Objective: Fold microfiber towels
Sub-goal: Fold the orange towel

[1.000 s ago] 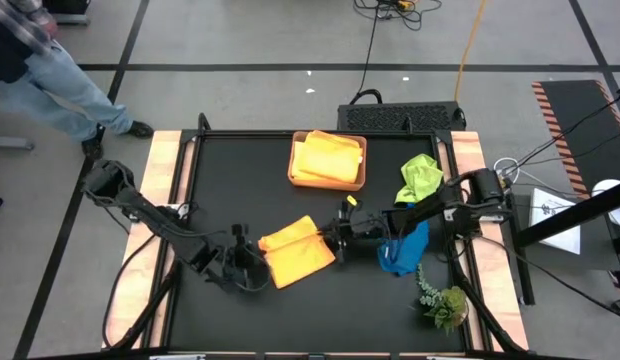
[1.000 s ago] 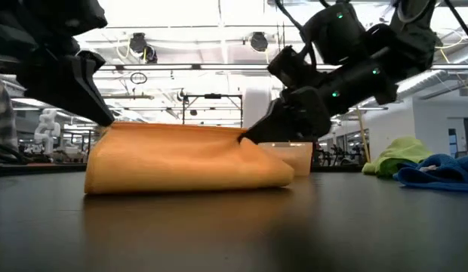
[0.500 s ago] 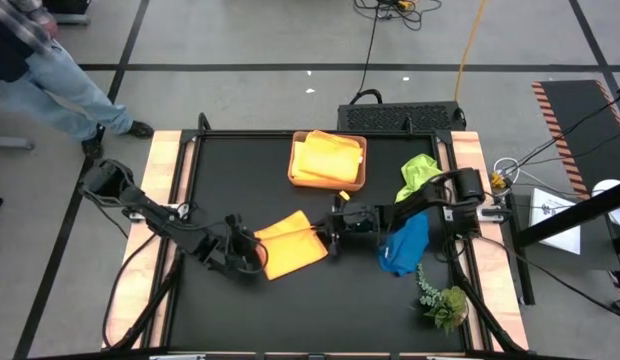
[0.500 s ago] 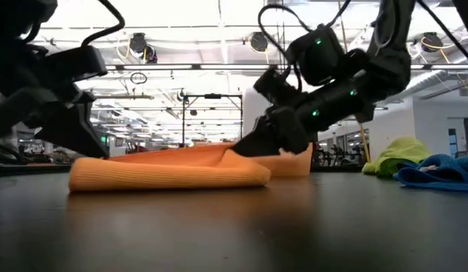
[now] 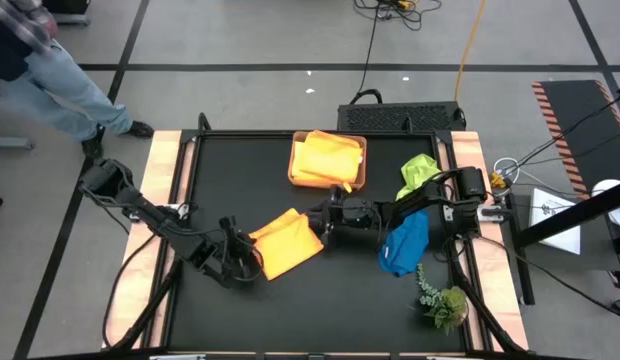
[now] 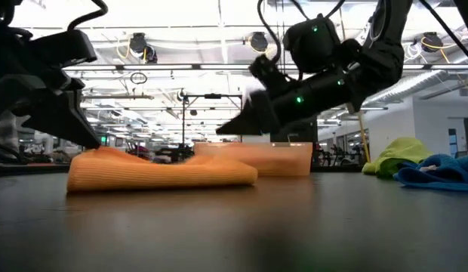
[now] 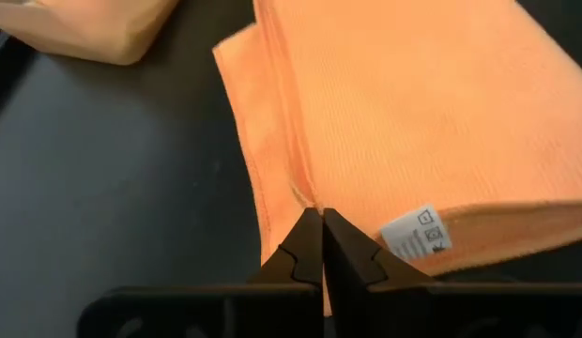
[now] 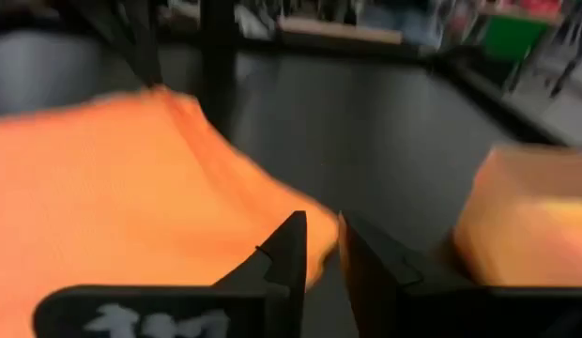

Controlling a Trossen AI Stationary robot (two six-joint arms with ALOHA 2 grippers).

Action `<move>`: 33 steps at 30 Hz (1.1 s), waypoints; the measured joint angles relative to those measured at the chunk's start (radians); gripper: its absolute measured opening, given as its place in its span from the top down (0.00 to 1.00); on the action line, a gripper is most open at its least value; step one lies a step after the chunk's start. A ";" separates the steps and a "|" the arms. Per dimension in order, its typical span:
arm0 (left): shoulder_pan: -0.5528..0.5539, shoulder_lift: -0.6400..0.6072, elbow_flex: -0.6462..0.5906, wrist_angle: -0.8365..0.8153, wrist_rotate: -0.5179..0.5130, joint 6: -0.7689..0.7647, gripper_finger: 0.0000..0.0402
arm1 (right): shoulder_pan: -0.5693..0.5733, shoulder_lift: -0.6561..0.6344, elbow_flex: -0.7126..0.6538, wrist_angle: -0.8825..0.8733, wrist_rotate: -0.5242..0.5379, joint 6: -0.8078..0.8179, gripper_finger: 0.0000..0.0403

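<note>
A folded orange towel [image 5: 286,243] lies flat on the black table, also in the low view [image 6: 162,172]. My left gripper [image 5: 248,262] is shut at the towel's near-left end. My right gripper [image 5: 318,222] is a little open and empty. It hangs above the towel's right end [image 6: 223,130]; the towel [image 8: 103,188] lies below its fingers. A lime green towel [image 5: 420,175] and a blue towel [image 5: 405,245] lie crumpled at the right. Yellow and orange towels [image 5: 325,155] lie in the tan tray [image 5: 362,170]. My left gripper is shut on the orange towel's stacked edges [image 7: 300,192], near the corner with the white label [image 7: 415,233]. The fingers come slanting down from the table's near left. The towel lies on the table, slightly raised at that end [image 6: 106,153].
The tray stands at the far middle, just behind my right gripper [image 6: 290,159]. A green plant sprig [image 5: 445,300] lies at the near right. A person's legs [image 5: 60,85] show beyond the table's far left corner. Bare table lies in front of the towel.
Both grippers have gone down with the towel's raised layer, which now lies flat on the lower half. My right gripper has then come off the towel, risen and gone toward the far edge. The towel has slid a little toward the table's left.
</note>
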 joint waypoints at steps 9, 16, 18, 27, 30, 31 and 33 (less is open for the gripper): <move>-0.047 0.000 0.001 -0.193 -0.038 -0.259 1.00 | 0.000 -0.001 0.001 0.034 -0.005 -0.036 0.84; -0.047 0.002 -0.013 -0.314 0.017 -0.425 1.00 | 0.002 -0.001 0.001 -0.005 -0.068 -0.001 0.84; -0.047 0.002 -0.013 -0.289 0.021 -0.387 1.00 | 0.003 -0.001 0.001 -0.015 -0.097 0.014 0.84; -0.026 0.002 -0.013 -0.165 0.046 -0.243 1.00 | 0.008 -0.001 0.022 -0.027 -0.302 0.069 0.84; -0.026 0.002 -0.013 -0.136 0.032 -0.206 1.00 | 0.026 -0.001 0.079 -0.146 -0.315 0.027 0.84; -0.025 0.002 -0.013 -0.124 0.027 -0.198 1.00 | 0.032 -0.001 0.097 -0.194 -0.306 0.009 0.84; -0.019 0.002 -0.013 -0.103 0.023 -0.176 1.00 | 0.040 0.000 0.130 -0.263 -0.279 -0.021 0.84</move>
